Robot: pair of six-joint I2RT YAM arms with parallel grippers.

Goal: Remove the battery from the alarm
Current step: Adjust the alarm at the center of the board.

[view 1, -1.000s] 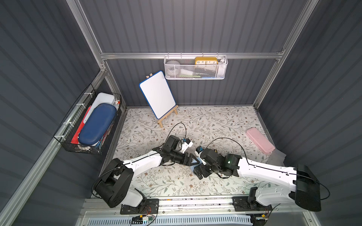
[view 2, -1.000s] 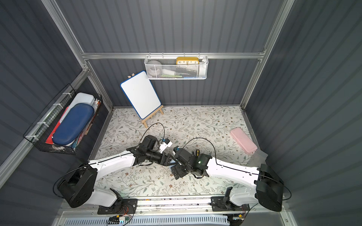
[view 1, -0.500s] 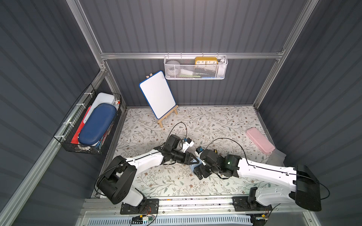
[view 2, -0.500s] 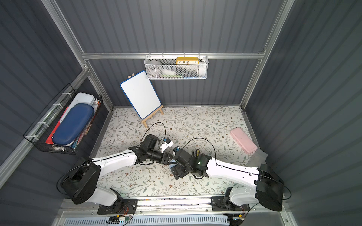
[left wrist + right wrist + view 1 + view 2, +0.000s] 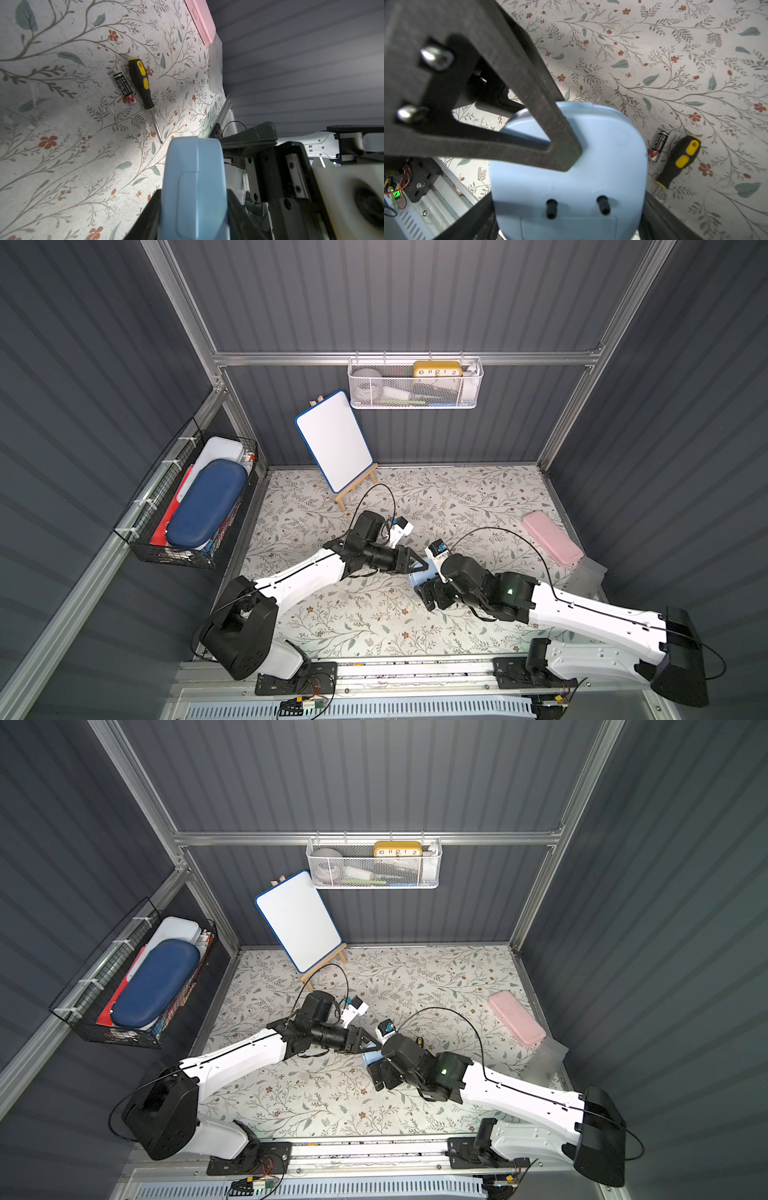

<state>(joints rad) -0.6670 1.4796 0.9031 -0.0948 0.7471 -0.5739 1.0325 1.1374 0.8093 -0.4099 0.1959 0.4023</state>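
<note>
On the floral mat (image 5: pixel 62 133): battery (image 5: pixel 124 88), red band reading "N", just beside screwdriver (image 5: pixel 141 83).
Left gripper (image 5: pixel 193 193): clamps alarm (image 5: pixel 194 162).
Right gripper (image 5: pixel 569 209): grips alarm too.

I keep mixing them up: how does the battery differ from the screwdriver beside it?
The battery is a short black cylinder with a red end; the screwdriver is much longer, with a black-and-yellow handle and a thin metal shaft. Both lie flat, side by side, on the floral mat.

Pale-blue alarm (image 5: pixel 571 187); black, red-ended battery (image 5: pixel 125 88); black-and-yellow screwdriver (image 5: pixel 140 83); cream mat (image 5: pixel 62 124) with leafy floral print; pink case (image 5: pixel 552 543).
</note>
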